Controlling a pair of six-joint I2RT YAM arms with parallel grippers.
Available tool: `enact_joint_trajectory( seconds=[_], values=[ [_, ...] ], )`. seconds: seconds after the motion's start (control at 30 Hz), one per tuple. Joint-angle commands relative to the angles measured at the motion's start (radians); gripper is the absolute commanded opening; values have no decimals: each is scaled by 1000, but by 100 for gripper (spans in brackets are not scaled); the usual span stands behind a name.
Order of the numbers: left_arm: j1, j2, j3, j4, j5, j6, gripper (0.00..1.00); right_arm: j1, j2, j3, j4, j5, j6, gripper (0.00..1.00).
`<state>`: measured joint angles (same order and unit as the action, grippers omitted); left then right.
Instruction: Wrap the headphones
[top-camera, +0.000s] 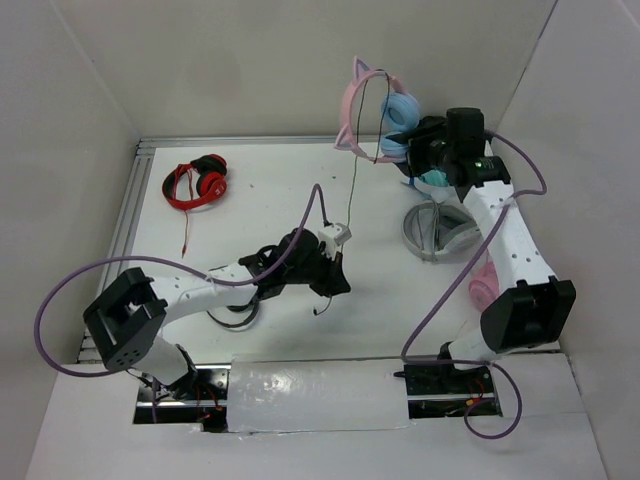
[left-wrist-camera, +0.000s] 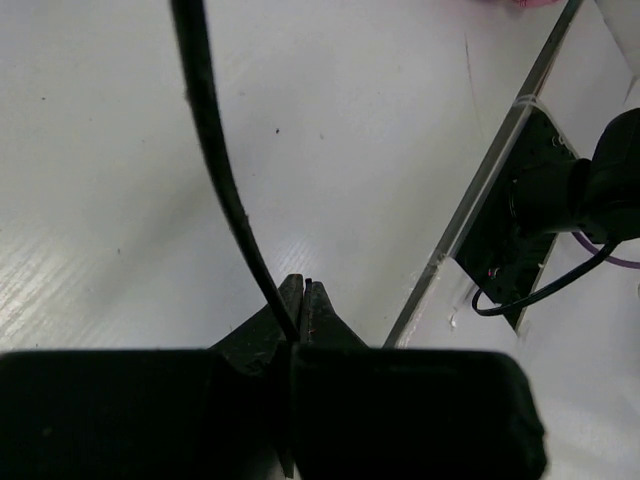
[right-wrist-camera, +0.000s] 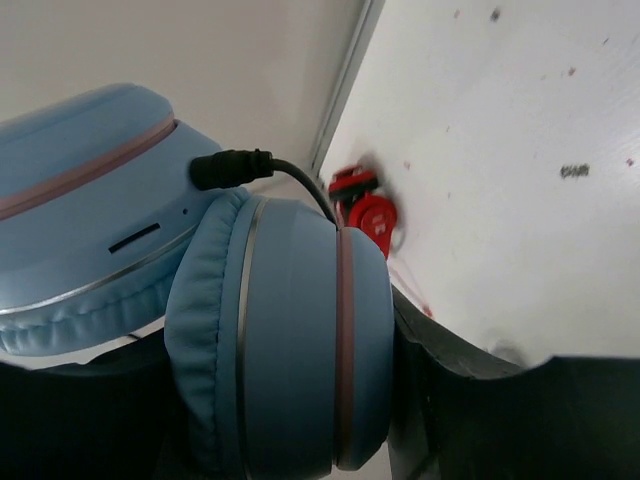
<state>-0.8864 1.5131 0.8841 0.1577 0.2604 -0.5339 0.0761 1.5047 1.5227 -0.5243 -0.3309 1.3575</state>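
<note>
Pink-banded, cat-eared headphones (top-camera: 372, 105) hang in the air above the far right of the table (top-camera: 270, 200). One of their light-blue ear cups (right-wrist-camera: 280, 340) is squeezed between the part-spread fingers of my right gripper (top-camera: 418, 148). My left gripper (left-wrist-camera: 303, 298) is pressed together, pinching the thin black cable (left-wrist-camera: 215, 150) that drops from the cups. I judge the padding soft and forgiving to grip. The cable looks limp, light and slippery, so I'd wind it under gentle tension and spare the plug (right-wrist-camera: 225, 168).

the right arm (top-camera: 505, 235) partly hides the pink headphones (top-camera: 484, 284); the left wrist view crops the cable (left-wrist-camera: 215, 150).
</note>
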Motion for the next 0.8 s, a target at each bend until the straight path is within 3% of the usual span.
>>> enact_joint_trajectory(
  seconds=[0.0, 0.07, 0.2, 0.3, 0.37, 0.47, 0.57, 0.7, 0.77],
  values=[
    [-49, -50, 50, -21, 2, 9, 0, 74, -107, 68, -9, 408, 65, 0],
    [-97, -97, 68, -88, -74, 9, 0, 125, -109, 79, -92, 556, 90, 0],
    [-166, -174, 78, -144, -98, 28, 0, 215, -118, 25, -103, 830, 155, 0],
    [-194, -223, 101, -233, -142, 17, 0, 278, -59, 83, -201, 997, 164, 0],
    [-195, -273, 105, -251, -151, 29, 0, 303, -26, 111, -276, 1064, 148, 0],
    [-195, -343, 118, -280, -173, 86, 0, 352, 32, 68, -217, 1148, -31, 0],
    [-194, -387, 168, -362, -245, 122, 0, 407, 99, 62, -247, 1248, -98, 0],
    [-192, -392, 263, -447, -358, 150, 0, 471, 195, 148, -431, 1346, -58, 0],
    [-191, -381, 323, -492, -383, 169, 0, 508, 225, 174, -431, 1389, -115, 0]
  ],
)
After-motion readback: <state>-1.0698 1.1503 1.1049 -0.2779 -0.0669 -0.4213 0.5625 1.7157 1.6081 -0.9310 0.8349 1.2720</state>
